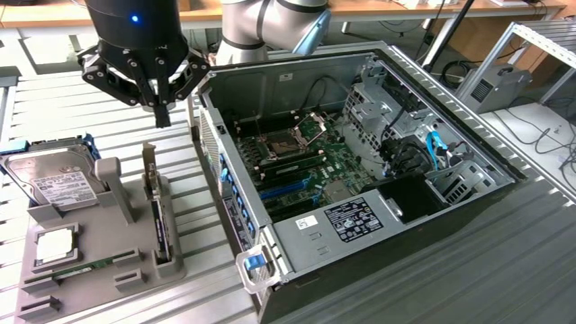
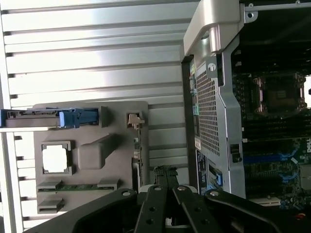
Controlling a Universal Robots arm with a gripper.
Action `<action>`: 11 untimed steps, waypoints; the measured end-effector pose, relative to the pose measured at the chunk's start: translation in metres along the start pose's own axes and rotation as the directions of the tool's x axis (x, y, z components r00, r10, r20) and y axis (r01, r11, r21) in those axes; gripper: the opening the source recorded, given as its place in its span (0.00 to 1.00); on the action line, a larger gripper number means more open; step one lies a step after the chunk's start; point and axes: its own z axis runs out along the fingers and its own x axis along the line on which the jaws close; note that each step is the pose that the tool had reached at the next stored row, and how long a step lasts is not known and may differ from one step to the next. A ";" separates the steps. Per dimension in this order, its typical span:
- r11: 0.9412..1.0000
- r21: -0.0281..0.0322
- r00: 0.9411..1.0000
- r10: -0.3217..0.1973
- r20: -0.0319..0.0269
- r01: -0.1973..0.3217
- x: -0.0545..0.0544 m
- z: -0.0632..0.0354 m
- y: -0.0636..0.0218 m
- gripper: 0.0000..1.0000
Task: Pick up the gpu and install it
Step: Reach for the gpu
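Holder (image 1: 94, 236) in grey carries upright gpu (image 1: 159, 219) and tilted hard drive (image 1: 54, 181).

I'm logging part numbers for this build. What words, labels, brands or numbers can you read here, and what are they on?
No text can be read with confidence.
White label on the hard drive: print too small to read.
Black label inside the computer case: white print blurred.
White sticker beside the black label: too small to read.

Hard drive (image 1: 59, 182), processor chip (image 1: 56, 244) and memory stick (image 1: 83, 271) in grey holder (image 1: 104, 233)
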 end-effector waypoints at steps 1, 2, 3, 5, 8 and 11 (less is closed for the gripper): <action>1.000 0.000 1.000 0.000 0.000 0.000 0.001 0.0002 -0.0016 0.11; 1.000 0.000 1.000 0.000 0.000 0.000 0.003 0.0005 -0.0033 0.11; 1.000 0.000 1.000 0.000 0.000 0.000 0.003 0.0006 -0.0042 0.11; 1.000 0.000 1.000 0.000 0.000 0.000 0.006 0.0012 -0.0080 0.11; 1.000 0.000 1.000 0.000 0.000 0.000 0.011 0.0019 -0.0149 0.11; 1.000 0.000 1.000 0.000 0.000 0.000 0.014 0.0026 -0.0227 0.11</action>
